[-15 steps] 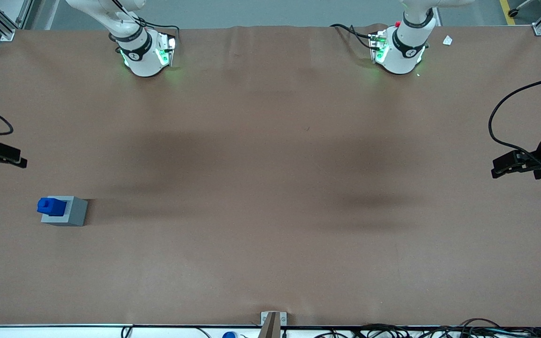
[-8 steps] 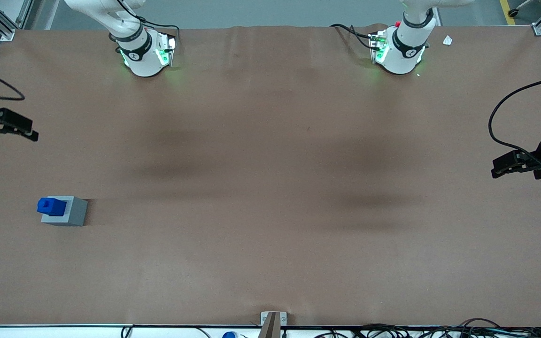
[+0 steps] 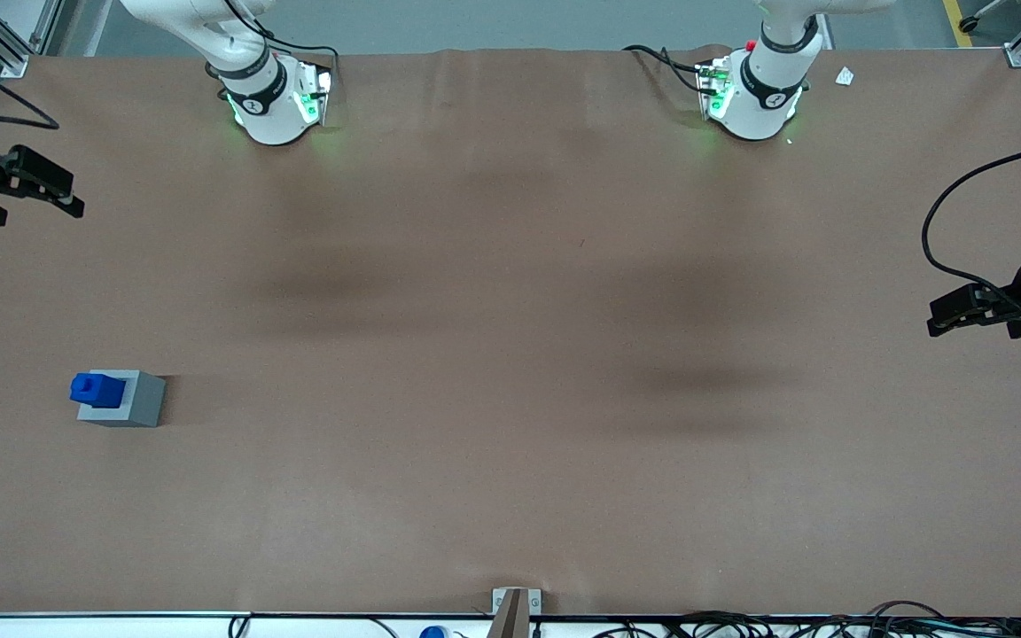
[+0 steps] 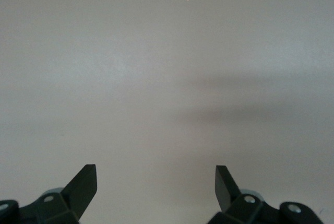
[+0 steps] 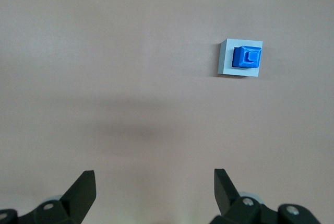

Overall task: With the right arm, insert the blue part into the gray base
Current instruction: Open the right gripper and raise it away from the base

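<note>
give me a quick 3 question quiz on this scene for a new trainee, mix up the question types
1. True or false: the blue part is held in the gripper.
2. Multiple choice: where is the blue part? A) lying loose on the table near the parked arm's end B) sitting on top of the gray base C) between the jaws
3. Fill in: compared with the gray base, the gripper is ___ the front camera (nearer to / farther from).

Key:
1. False. The jaws are open and empty, well clear of both pieces.
2. B. It sits on the base's top, at the working arm's end of the table.
3. Farther from.
</note>
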Motion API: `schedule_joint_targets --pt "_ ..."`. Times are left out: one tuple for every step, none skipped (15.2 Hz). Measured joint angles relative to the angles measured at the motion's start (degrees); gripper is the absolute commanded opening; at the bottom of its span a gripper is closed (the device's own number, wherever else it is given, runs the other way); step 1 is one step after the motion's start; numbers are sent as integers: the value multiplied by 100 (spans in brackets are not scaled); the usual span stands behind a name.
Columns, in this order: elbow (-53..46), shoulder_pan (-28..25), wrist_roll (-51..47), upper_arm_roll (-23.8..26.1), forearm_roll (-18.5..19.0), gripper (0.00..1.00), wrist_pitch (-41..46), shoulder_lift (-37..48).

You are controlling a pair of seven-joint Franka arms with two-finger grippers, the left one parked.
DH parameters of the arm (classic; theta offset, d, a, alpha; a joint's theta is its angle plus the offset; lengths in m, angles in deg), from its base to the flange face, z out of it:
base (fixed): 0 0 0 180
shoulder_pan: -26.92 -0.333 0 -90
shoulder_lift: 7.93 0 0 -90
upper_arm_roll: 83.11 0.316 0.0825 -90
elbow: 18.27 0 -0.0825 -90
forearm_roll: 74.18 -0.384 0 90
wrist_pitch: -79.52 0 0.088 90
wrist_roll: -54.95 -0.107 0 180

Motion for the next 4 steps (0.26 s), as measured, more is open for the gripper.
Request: schedule_joint_targets --pt "3 3 0 -6 5 100 -19 86" --pt "-6 5 0 -14 6 100 -35 156" --pt "-14 6 0 -20 7 100 -44 201" --pt "-25 6 0 -25 10 100 -49 219"
